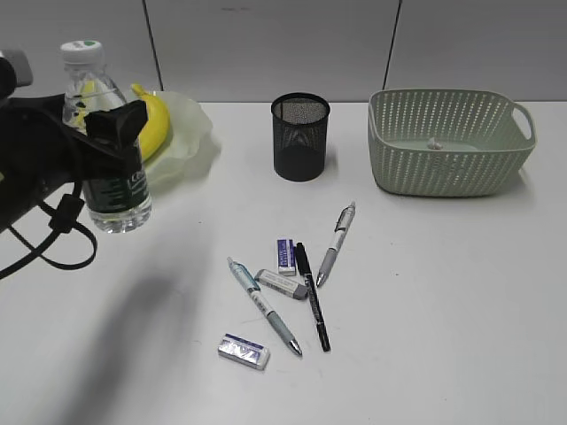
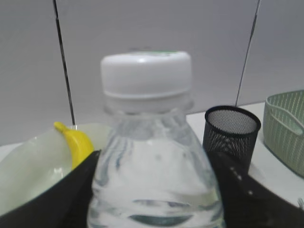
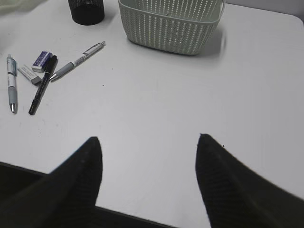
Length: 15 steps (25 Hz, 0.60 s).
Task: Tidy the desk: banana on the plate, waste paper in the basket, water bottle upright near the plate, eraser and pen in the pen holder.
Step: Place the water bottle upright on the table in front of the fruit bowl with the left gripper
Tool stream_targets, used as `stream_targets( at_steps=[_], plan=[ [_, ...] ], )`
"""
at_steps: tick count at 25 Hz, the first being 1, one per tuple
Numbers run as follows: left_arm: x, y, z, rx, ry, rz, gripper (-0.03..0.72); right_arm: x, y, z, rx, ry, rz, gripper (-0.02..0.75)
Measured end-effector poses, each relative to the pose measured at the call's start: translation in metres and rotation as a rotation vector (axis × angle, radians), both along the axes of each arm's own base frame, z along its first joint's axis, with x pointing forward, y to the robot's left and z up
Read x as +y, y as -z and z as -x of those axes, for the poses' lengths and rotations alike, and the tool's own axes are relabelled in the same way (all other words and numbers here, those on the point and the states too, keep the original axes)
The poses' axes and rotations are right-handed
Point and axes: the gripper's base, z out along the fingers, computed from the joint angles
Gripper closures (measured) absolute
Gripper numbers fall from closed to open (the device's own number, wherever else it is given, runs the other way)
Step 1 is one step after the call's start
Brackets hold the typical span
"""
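Held upright above the white worktop (image 1: pixel 425 319) at the left, the water bottle (image 1: pixel 104 142) sits between the two black fingers of the left hand (image 1: pixel 99 150), just in front of the plate (image 1: pixel 188 124). Fingers flank both sides of the bottle's body in the left wrist view and hold it. Bottle base is clear of the worktop.

Banana (image 1: pixel 156 119) lies on the pale green wavy-rimmed plate, behind the bottle.

Pen holder (image 1: pixel 300 136) stands at centre rear, upright. Basket (image 1: pixel 450 142) to its right, near the back wall; something small and pale sits inside on its floor, too small to identify.

Loose items in front of the pen holder, clustered mid-worktop: a black pen (image 1: pixel 312 296), a grey-barrelled pen (image 1: pixel 336 243) angled to its right, a blue-grey pen (image 1: pixel 263 305) to its left. Three erasers: one with a purple sleeve (image 1: pixel 285 256) touching the black pen's top, a grey one (image 1: pixel 282 284) between two pens, another (image 1: pixel 244 351) nearest the front edge.

Right hand (image 3: pixel 149 161) hovers over bare worktop at the right, fingers spread wide apart, gripping nothing.
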Motion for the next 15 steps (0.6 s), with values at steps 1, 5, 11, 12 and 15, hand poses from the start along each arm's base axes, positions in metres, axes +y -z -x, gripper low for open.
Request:
stream_targets(
  at_steps=[1, 5, 11, 12, 15],
  plan=[
    [-0.001, 0.002, -0.002, -0.029, -0.003, 0.004, 0.198, 0.000, 0.000, 0.000, 0.000, 0.000, 0.000, 0.244],
    [-0.003, 0.009, -0.009, -0.131, -0.024, 0.018, 0.198, 0.000, 0.000, 0.000, 0.000, 0.000, 0.000, 0.246],
    [-0.008, 0.037, -0.015, -0.074, -0.004, -0.032, 0.198, 0.000, 0.000, 0.000, 0.000, 0.000, 0.000, 0.246],
    [-0.009, 0.042, -0.015, -0.061, 0.007, -0.044, 0.198, 0.000, 0.000, 0.000, 0.000, 0.000, 0.000, 0.246],
    [-0.013, 0.065, -0.019, 0.000, 0.025, -0.084, 0.198, 0.000, 0.000, 0.000, 0.000, 0.000, 0.000, 0.246]
  ],
)
